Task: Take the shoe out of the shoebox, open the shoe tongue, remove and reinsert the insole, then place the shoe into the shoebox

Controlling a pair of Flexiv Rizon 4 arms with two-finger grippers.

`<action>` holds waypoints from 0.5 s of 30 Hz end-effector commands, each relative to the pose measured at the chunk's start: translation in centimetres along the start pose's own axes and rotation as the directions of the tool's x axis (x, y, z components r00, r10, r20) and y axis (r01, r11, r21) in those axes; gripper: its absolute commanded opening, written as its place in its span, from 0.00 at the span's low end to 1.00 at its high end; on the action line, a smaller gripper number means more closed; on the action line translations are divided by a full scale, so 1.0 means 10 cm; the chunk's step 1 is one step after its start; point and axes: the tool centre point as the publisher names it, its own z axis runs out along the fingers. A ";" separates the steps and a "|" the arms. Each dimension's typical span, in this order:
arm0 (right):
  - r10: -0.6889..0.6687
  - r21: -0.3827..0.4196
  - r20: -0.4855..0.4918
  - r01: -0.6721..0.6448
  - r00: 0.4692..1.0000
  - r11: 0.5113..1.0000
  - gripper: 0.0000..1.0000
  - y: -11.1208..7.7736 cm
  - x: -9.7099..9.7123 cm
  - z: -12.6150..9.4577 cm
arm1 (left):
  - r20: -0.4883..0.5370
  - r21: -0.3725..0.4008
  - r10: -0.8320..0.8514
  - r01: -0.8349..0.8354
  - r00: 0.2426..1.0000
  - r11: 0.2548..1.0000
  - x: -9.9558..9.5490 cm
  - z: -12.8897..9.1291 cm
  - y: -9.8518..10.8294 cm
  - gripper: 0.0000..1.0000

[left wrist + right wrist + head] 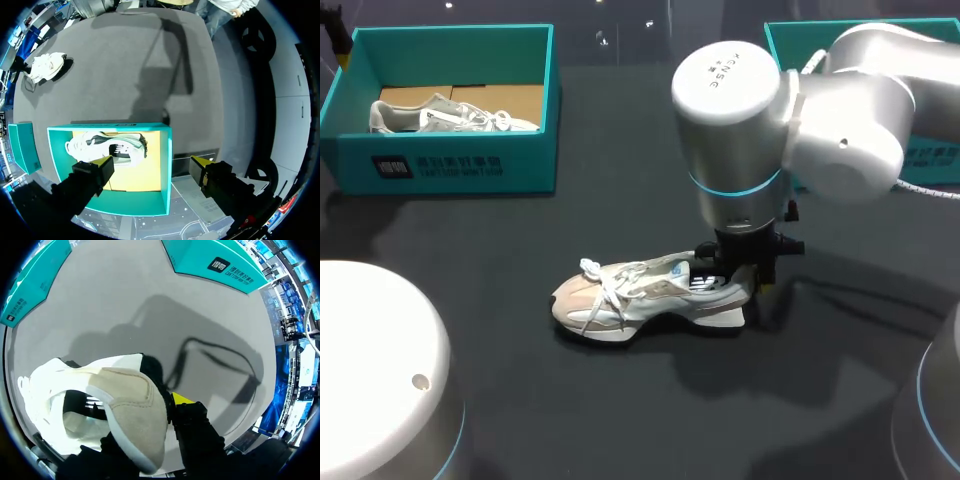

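A white and beige shoe (pixel 645 298) stands on its sole on the dark table, toe toward the left. My right gripper (pixel 748 285) comes down at its heel and is shut on the heel collar. In the right wrist view the beige heel (pixel 135 405) fills the space between the fingers, and one yellow fingertip (pixel 182 399) shows beside it. The teal shoebox (pixel 535 110) stands at the back left with a second shoe (pixel 450 117) inside. My left gripper (pixel 151 162) hangs open high above that shoebox (pixel 167 165), the boxed shoe (pixel 105 147) below its fingers.
A second teal box (pixel 790 45) stands at the back right, partly behind my right arm, and shows beside the shoebox as a teal box (pixel 22 145) in the left wrist view. The shoe on the table (pixel 47 66) lies far from my left gripper.
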 end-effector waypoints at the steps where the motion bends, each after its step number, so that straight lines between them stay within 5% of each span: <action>1: -0.004 0.000 -0.007 0.004 1.000 1.000 0.00 0.01 0.02 0.06 | -0.001 0.001 0.001 -0.001 1.000 1.000 0.00 0.00 0.00 1.00; 15: -0.010 0.007 -0.035 0.010 0.999 1.000 0.00 0.01 0.07 0.26 | -0.001 0.001 0.001 -0.001 1.000 1.000 0.00 0.00 0.00 1.00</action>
